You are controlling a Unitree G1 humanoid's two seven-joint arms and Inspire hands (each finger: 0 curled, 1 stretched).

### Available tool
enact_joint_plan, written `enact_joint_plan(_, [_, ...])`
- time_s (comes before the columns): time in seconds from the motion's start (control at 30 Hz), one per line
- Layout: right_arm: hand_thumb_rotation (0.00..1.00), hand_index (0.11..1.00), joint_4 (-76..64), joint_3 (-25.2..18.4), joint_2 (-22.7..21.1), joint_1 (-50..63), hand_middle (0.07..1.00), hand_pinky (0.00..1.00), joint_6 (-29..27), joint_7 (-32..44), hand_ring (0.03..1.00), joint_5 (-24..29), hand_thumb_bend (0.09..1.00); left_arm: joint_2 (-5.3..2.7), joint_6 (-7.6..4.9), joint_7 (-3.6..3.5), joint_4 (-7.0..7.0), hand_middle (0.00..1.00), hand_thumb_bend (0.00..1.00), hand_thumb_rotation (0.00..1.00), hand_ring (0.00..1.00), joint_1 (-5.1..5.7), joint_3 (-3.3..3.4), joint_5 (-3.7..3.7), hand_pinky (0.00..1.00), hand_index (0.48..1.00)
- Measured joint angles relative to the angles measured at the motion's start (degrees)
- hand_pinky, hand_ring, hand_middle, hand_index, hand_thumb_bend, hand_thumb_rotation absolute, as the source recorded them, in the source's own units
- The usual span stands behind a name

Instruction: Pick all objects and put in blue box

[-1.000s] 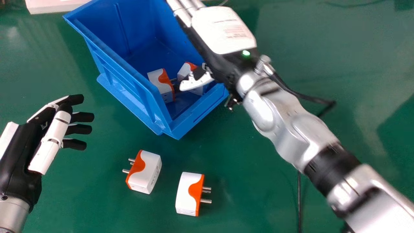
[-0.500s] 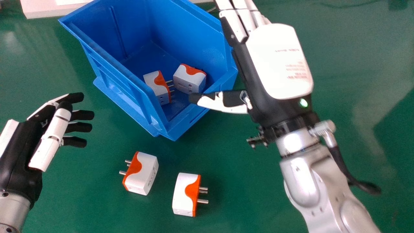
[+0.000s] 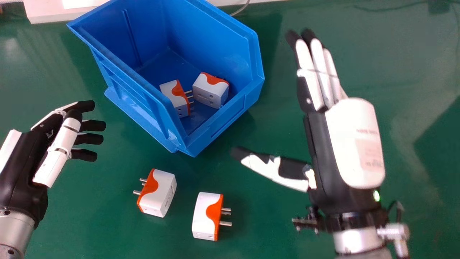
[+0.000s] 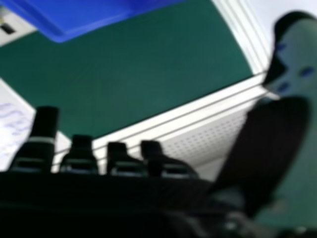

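In the head view my right hand is held open to the right of the blue box, fingers straight and thumb stretched out toward the box. My right hand also shows in the right hand view, with part of the blue box beyond it. Inside the box lie two white and orange plug adapters. On the table in front of it are two more, one adapter with pins facing left and another adapter with pins facing right. My left hand, open, is at the left edge.
Green tabletop surrounds the box and adapters. A pale flat object lies behind the box, with a thin cable near it. In the right hand view, a white ridged edge borders the green surface.
My right hand has moved out of the box, back and to the right, and its thumb is clear of the adapters inside. The left hand and the adapters on the table have stayed put.
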Motion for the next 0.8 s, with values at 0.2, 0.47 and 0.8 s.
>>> enact_joint_plan(0.2, [0.38, 0.935, -0.16, 3.11, 1.33, 7.98, 0.987, 0.79, 3.08, 1.7, 0.952, -3.02, 0.531, -0.01, -0.03, -0.07, 0.02, 0.7, 0.3, 0.81, 0.67, 0.07, 0.04, -0.07, 0.56, 0.787])
enact_joint_plan(0.47, [0.4, 0.928, 0.04, 4.16, 1.02, 12.86, 0.98, 0.79, 4.1, 3.84, 0.945, -4.48, 0.536, -0.11, -0.06, -0.15, -0.48, 0.7, 0.33, 0.79, 0.67, 1.21, 0.04, -0.32, 0.56, 0.779])
enact_joint_plan(0.8, [0.41, 0.939, 2.59, 6.25, 0.3, 13.66, 0.972, 0.79, 3.65, 7.81, 0.926, -1.76, 0.527, -0.71, -0.06, 0.0, -2.28, 0.7, 0.36, 0.78, 0.66, 2.94, 0.0, -0.26, 0.55, 0.778])
